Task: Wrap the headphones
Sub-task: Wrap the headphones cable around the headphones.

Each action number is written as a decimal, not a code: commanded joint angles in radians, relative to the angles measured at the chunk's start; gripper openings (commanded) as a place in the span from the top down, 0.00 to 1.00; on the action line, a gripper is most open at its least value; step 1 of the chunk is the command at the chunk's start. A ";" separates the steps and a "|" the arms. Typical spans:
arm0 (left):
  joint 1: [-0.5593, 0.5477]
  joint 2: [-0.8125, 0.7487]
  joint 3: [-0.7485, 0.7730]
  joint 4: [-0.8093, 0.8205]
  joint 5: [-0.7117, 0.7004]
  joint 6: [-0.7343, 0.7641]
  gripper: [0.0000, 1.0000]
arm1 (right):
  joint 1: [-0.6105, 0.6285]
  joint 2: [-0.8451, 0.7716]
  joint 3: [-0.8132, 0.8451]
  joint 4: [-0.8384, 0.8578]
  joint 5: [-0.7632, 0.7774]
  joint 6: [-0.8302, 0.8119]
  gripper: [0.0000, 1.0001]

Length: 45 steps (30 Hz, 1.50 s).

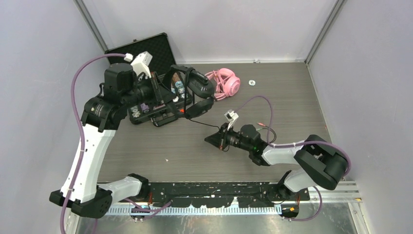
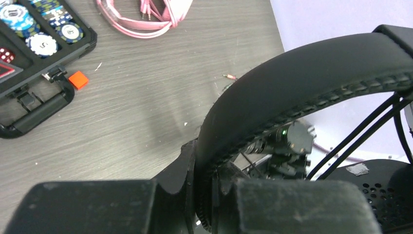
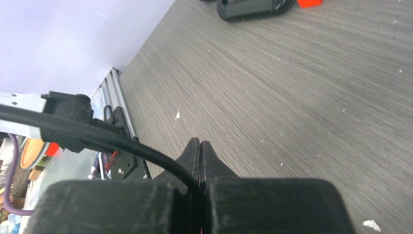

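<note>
Nearest the left wrist lens, the left gripper point(image 2: 204, 197) was clamped on the padded headband of the black headphones point(image 2: 311, 73), the band rising from between the two fingers and arching up to the right. From the top camera the same gripper point(image 1: 164, 91) held that headset point(image 1: 197, 85) raised over the near edge of an open poker-chip case point(image 1: 146, 53), one ear cup hanging lower than the other. Its thin black cable point(image 1: 204, 123) ran down and to the right toward the right gripper point(image 1: 210, 140), which hovered low over the grey wood-grain table point(image 1: 292, 107). In the right wrist view the right gripper's point(image 3: 199, 146) fingers were pressed together, with the black cable point(image 3: 122, 141) curving in from the left and entering the seam between them, apparently pinched there. Farther back, the pink headphones point(image 1: 226, 83) lay on the table near the rear wall, just right of the black set, and loops of the pink cable point(image 2: 141, 22) rested beside them. Chips filled the case's point(image 2: 29, 53) tray, a small red cube point(image 2: 78, 79) lay just beside its handle, and a small white disc point(image 1: 252, 82) sat on the table right of the pink set.
</note>
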 commanded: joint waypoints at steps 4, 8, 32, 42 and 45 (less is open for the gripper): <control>0.011 0.051 0.074 -0.065 0.288 0.268 1.00 | -0.119 -0.091 0.018 -0.026 -0.056 0.057 0.99; 0.011 0.037 0.008 -0.055 0.385 0.401 1.00 | -0.214 -0.088 0.054 -0.061 -0.110 0.108 0.99; -0.169 0.113 -0.163 -0.222 -0.199 0.826 1.00 | -0.353 -0.251 0.640 -1.045 -0.335 0.022 1.00; -0.222 0.228 -0.125 -0.254 -0.464 0.761 1.00 | -0.320 -0.278 0.690 -1.079 -0.510 0.104 0.99; -0.240 0.234 -0.131 -0.234 -0.489 0.751 1.00 | -0.291 -0.280 0.660 -0.989 -0.528 0.172 1.00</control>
